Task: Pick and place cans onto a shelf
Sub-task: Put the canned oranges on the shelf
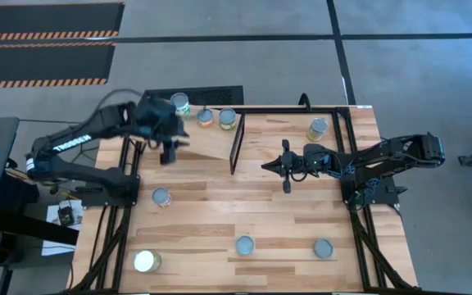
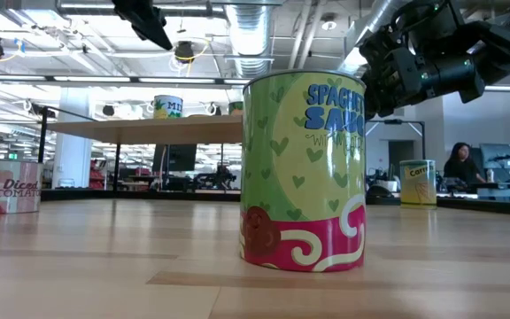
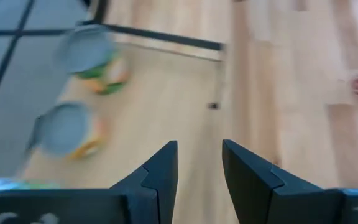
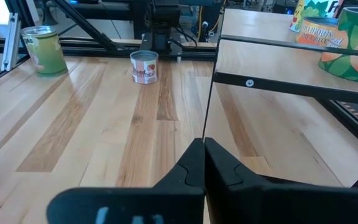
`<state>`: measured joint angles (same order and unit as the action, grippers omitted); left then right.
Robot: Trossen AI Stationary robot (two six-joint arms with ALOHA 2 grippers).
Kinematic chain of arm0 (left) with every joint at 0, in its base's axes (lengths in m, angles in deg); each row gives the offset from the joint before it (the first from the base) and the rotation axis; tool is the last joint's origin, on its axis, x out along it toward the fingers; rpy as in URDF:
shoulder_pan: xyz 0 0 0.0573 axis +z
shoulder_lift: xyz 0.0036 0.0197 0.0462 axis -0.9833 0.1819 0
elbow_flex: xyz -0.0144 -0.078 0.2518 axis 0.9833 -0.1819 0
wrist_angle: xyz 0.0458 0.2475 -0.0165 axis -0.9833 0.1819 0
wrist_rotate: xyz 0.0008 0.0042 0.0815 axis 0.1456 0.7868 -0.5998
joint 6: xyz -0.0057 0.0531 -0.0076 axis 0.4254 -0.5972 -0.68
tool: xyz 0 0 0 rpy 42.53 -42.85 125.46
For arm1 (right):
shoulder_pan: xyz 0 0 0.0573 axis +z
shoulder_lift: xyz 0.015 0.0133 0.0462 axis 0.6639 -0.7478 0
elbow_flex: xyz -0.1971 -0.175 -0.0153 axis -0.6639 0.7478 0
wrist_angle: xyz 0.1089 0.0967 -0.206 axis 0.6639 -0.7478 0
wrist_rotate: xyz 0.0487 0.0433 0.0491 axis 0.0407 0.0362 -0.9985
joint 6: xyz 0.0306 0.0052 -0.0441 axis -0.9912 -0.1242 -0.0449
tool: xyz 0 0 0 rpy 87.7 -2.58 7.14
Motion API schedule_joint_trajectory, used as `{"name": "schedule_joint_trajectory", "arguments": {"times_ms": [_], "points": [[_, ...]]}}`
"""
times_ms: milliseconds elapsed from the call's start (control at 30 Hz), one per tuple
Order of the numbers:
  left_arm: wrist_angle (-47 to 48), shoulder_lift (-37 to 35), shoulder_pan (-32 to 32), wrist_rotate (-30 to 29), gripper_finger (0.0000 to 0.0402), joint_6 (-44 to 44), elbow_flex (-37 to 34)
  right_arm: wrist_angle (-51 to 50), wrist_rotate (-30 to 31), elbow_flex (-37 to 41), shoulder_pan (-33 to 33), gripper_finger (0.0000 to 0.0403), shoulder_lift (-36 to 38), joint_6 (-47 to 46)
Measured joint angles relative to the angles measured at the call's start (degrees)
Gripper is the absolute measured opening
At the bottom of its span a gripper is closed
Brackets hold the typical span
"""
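Along the near edge of the desk [image 1: 260, 205]: a pale-topped can [image 1: 146, 261] at the near left corner, then a grey-topped can [image 1: 245, 245] at mid-edge, wrapped in a yellow-green spaghetti-sauce label with a pink swirl band, and a third can [image 1: 324, 248] toward the near right corner. Farther in, by the left edge, a small can [image 1: 161, 197] with a red-and-white diced-tomato label. At mid-desk, the right gripper [image 1: 286, 165], fingers [image 4: 219, 163] pressed together, nothing between them, pointing toward the shelf. At the far left corner, the shelf [image 1: 211, 139], a slanted light wood board on a thin black frame, carrying three cans in a row along its far edge: a first shelf can [image 1: 180, 102], a second shelf can [image 1: 206, 116] and a third shelf can [image 1: 227, 118], grey tops, green and orange labels. Above the shelf's left end, the left gripper [image 1: 169, 151], fingers [image 3: 160, 174] spread and holding nothing. Near the far right corner, a lone yellow-green can [image 1: 318, 128] standing upright on the bare wood.
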<state>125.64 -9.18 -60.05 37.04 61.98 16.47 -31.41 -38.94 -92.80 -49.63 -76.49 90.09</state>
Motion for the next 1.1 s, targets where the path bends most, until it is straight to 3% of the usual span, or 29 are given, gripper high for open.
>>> {"name": "schedule_joint_trajectory", "arguments": {"times_ms": [233, 433, 600, 733, 967, 1100], "points": [[-17.44, -3.35, -13.15, -1.88, 0.0114, 7.29, -15.46, 0.04, 0.02, 0.00, 0.02, 0.0012, 0.00, 0.22], [-22.67, -2.31, -23.34, -4.64, 0.0114, 15.71, -21.42, 0.07, 0.02, 0.00, -0.44, 0.0012, 0.00, 0.42], [-22.79, 0.64, -32.18, -8.93, 0.0112, 24.20, -22.18, -0.54, 0.04, -0.02, -0.74, 0.0012, 0.00, 0.42], [-22.74, 2.84, -39.41, -9.22, 0.0085, 33.28, -22.18, -0.76, 0.04, -0.04, -0.72, 0.0012, 0.00, 0.40], [-20.59, 3.43, -52.54, -11.47, 0.0009, 60.52, -20.16, -1.13, 0.04, -0.04, -0.74, 0.0012, 0.00, 0.40], [-14.32, 5.00, -59.59, -15.83, 0.0003, 76.29, -16.83, 0.57, 0.04, -0.02, -0.76, 0.0012, -0.02, 2.37]]}}
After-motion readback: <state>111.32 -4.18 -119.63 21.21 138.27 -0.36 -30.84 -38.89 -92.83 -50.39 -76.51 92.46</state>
